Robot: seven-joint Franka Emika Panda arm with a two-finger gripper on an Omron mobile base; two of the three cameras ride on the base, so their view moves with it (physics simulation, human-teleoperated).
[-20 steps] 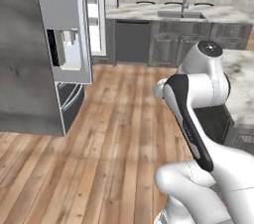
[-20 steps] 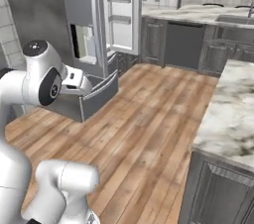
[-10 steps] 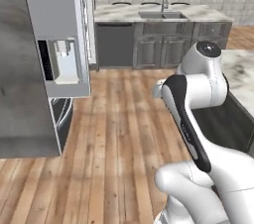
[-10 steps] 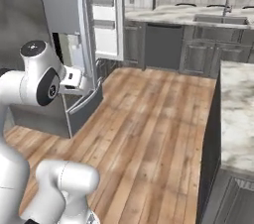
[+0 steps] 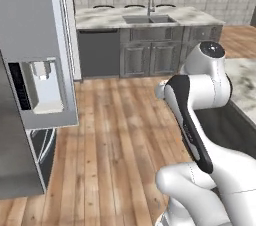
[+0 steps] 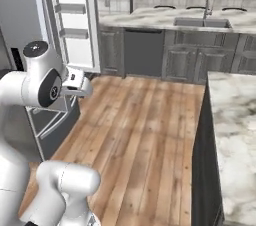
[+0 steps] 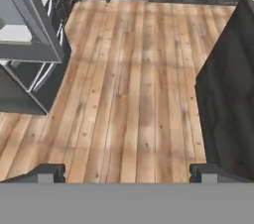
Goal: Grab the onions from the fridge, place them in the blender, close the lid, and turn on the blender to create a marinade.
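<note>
The fridge (image 5: 35,55) stands at the left, its grey door with the water dispenser facing me. In the right base view its open door (image 6: 73,20) shows white inner shelves, with a closed lower drawer (image 6: 56,120) beneath. In the hand view the fridge (image 7: 27,44) lies at the upper left. My gripper (image 7: 128,172) is open and empty, its fingertips (image 7: 49,171) wide apart, hanging over the bare wooden floor. The hand (image 6: 76,81) sits folded close to the arm. The onions, the blender and the lid are out of view.
A marble counter with a sink (image 5: 149,19) and dark cabinets runs along the back wall. A marble-topped island (image 6: 235,135) with a dark side (image 7: 228,99) stands at the right. Open wooden floor (image 5: 120,135) lies between fridge and island.
The base has turned, so the whole scene has slid left in both base views: the fridge moved toward the left edge and the sink counter came to the middle. The arm keeps its pose.
</note>
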